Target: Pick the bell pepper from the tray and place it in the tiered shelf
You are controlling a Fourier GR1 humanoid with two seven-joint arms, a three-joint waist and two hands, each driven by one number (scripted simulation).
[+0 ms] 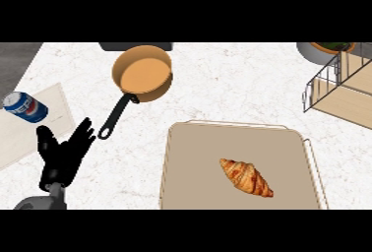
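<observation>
Even, bright, diffuse light; no clear source direction. White marble counter (232, 83) near washed out, veining faint. Only soft, thin shadows under the pan (142, 73) and its handle, and beside the croissant (247, 177) on the tray (196, 162). No glare spots. Slightly soft overall, edges not warped.

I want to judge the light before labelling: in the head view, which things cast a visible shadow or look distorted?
Head view: even, soft light, no glare; the croissant casts only a faint shadow on the tray; the pan looks taller than wide; the left hand shows as a dark shape with little detail.
</observation>
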